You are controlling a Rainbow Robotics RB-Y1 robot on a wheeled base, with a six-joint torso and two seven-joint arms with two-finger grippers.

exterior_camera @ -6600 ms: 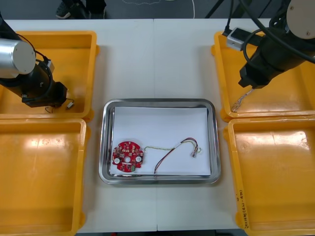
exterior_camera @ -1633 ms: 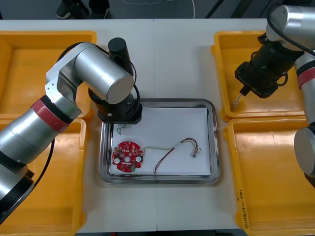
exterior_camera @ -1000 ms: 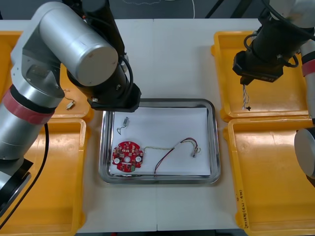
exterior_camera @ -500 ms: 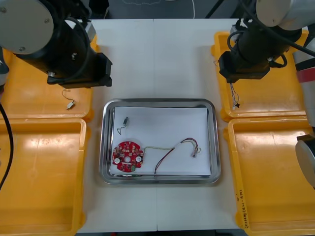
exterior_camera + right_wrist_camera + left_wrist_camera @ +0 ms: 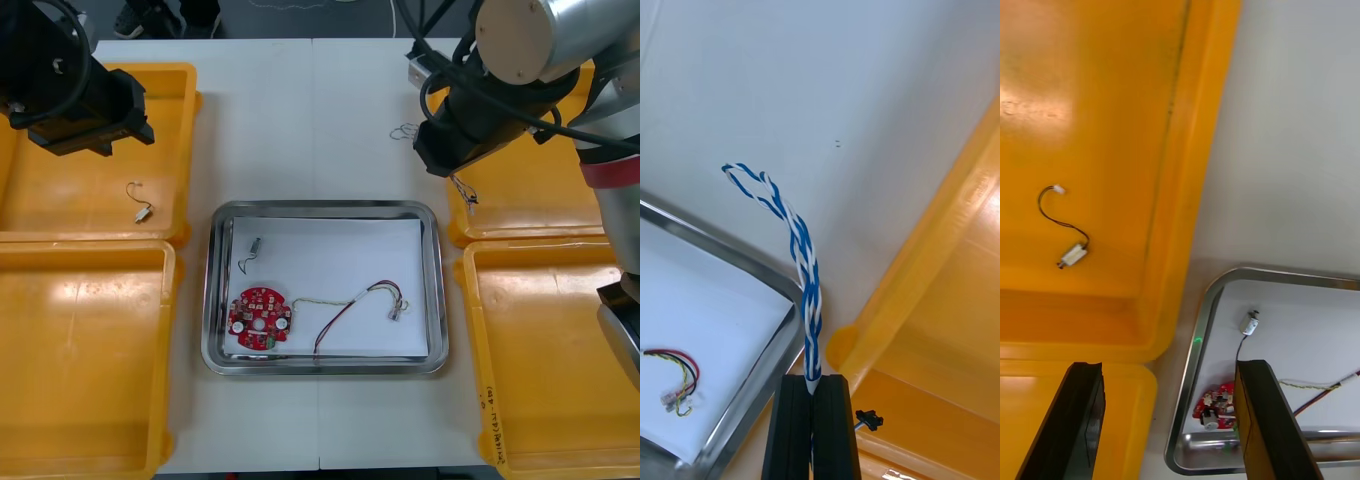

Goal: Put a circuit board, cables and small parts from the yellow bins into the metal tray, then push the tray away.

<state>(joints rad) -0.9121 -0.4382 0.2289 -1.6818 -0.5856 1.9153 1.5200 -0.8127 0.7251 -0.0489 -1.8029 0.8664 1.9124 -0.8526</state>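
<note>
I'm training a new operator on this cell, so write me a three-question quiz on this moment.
1. The right jaws are shut on: A) a board B) the blue and white cable C) nothing.
2. True or false: the left jaws are shut on a small part.
3. How many items lie in the tray?

Key
1. B.
2. False: they stand open, above the far left bin.
3. Three: the board, the red and yellow cable and a small part.
</note>
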